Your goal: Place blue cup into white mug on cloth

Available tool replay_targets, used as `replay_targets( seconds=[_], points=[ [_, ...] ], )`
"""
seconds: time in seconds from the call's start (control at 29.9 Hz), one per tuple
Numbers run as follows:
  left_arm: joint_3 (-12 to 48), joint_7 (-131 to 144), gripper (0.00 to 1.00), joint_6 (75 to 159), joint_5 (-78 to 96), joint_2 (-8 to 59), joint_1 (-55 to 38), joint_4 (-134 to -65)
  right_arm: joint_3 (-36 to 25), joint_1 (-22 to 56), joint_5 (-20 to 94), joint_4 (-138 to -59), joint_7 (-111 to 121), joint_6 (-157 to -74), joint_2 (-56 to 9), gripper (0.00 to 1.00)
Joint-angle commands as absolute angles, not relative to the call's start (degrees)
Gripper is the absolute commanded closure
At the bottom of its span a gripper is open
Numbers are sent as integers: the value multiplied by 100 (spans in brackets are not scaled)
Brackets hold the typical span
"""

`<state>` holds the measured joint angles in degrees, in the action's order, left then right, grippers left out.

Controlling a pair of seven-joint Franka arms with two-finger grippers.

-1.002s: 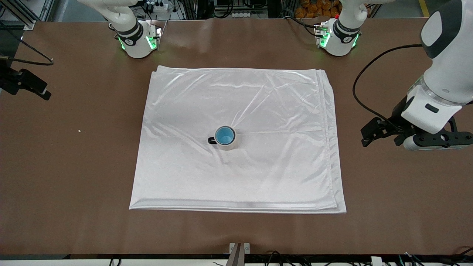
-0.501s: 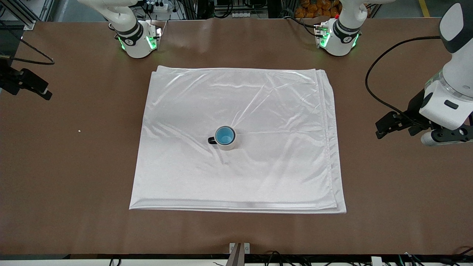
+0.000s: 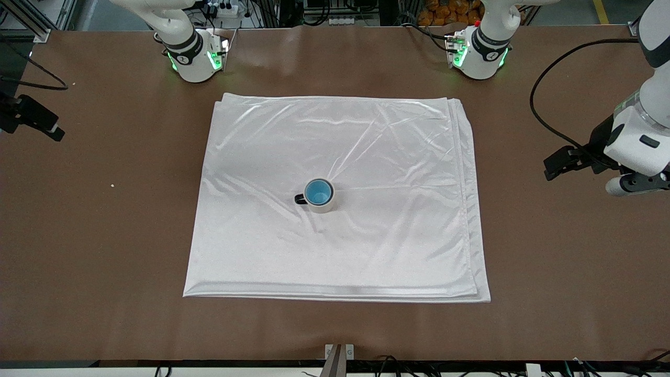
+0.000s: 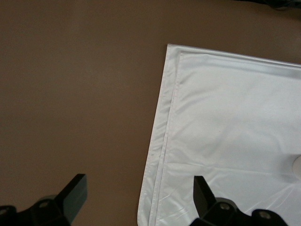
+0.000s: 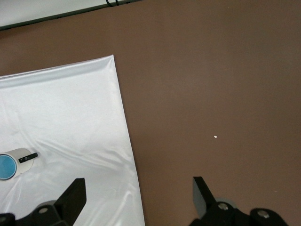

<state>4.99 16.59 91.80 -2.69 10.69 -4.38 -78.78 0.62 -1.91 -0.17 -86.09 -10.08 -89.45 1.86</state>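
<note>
No text, label, brand, number or sign can be read in any of the three views. The robot bases carry small dark marks on their collars, but they are too small to make out.
</note>
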Motion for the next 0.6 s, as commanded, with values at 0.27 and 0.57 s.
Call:
replay_targets(
  seconds=[0.27, 0.57],
  points=[
    [905, 1459, 0, 9141, -290, 457, 44, -8420, 70, -193, 0, -8552, -1011, -8912, 167, 0],
    [862, 1441, 0, 9141, -272, 360, 70, -8525, 70, -202, 0, -8543, -1002, -8912, 176, 0]
  ],
)
